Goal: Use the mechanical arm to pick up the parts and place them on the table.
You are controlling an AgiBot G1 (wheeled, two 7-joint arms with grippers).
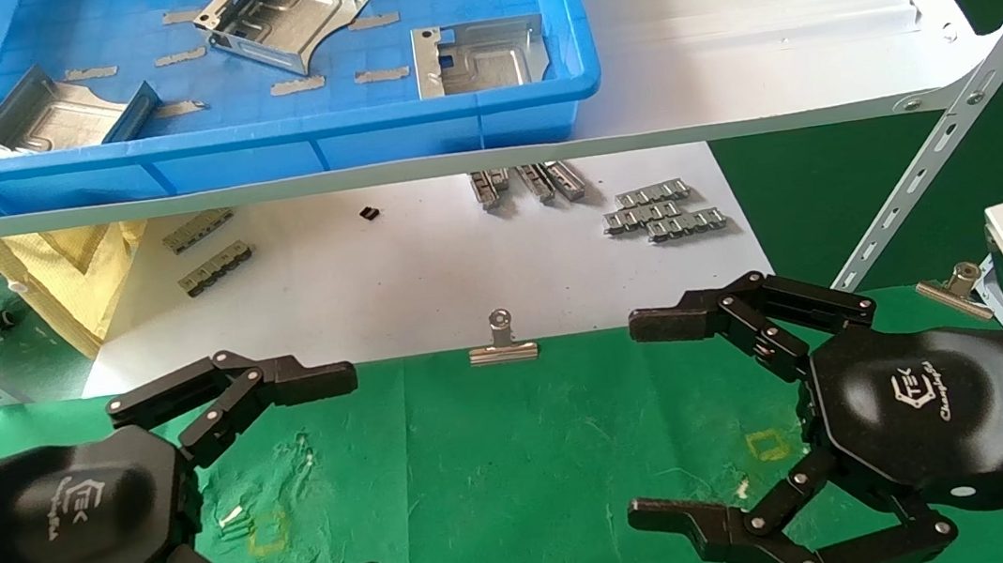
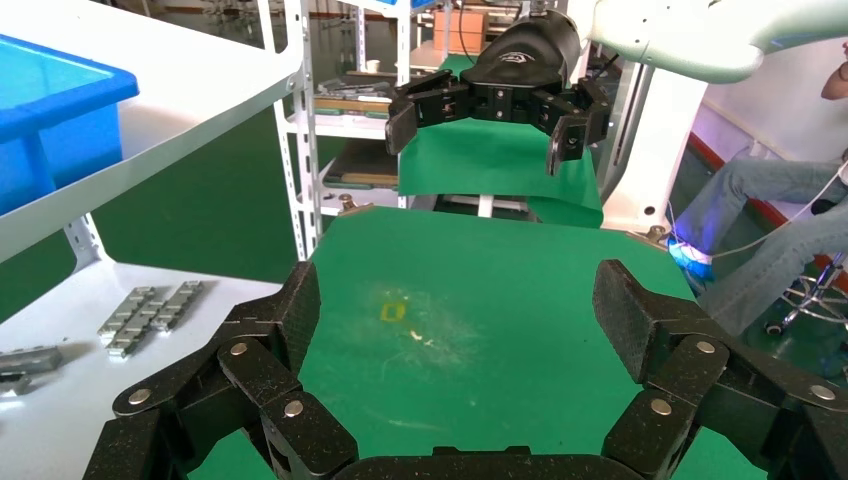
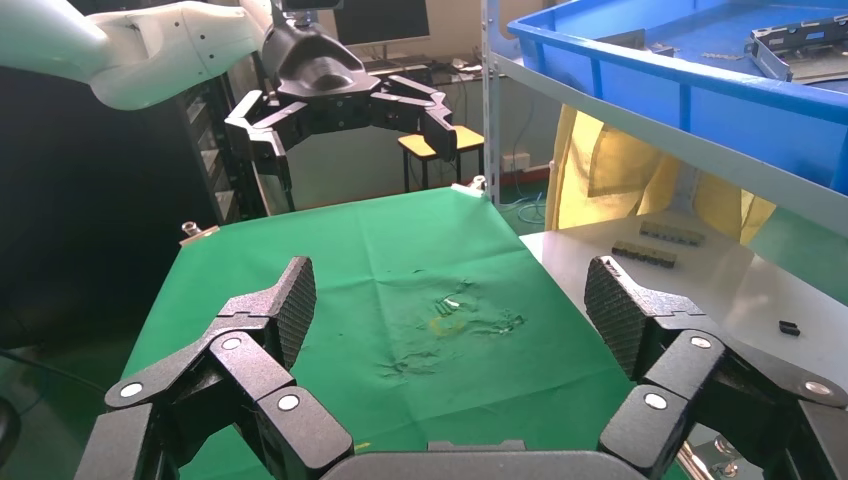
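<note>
Both of my grippers hang over the green table point(image 1: 504, 470) with jaws spread wide and nothing between them. Left gripper point(image 1: 335, 475) sits low on my left, right gripper point(image 1: 659, 419) low on my right, fingertips facing each other across a bare stretch of cloth. Each wrist view confirms it: fingers apart, only wrinkled cloth and a small yellow square beneath.

Just beyond the fingertips, a binder clip point(image 1: 502, 340) pins the far cloth edge, and a second clip point(image 1: 955, 284) sits past the right gripper. Beyond that lies the white sheet point(image 1: 425, 271) with small grey strips point(image 1: 663, 209); those are not my targets.

The parts are well beyond and above the jaws, in the blue bin point(image 1: 278, 146) on the white shelf point(image 1: 766, 34). Three plates: one point(image 1: 282, 14) propped at a tilt near the bin's middle, one point(image 1: 58, 115) toward my left side, one point(image 1: 480, 55) lying flat nearest the right gripper's side.

Judgement: nothing picked yet, first reach is ahead.

Risks from here:
- bin wall and shelf edge stand between jaws and plates; a straight reach could clip them
- thin flat plate may slip from the fingers or tip on its flange
- tilted plate could slide when touched
- slanted shelf brace point(image 1: 948, 136) is close to the right arm's path
</note>
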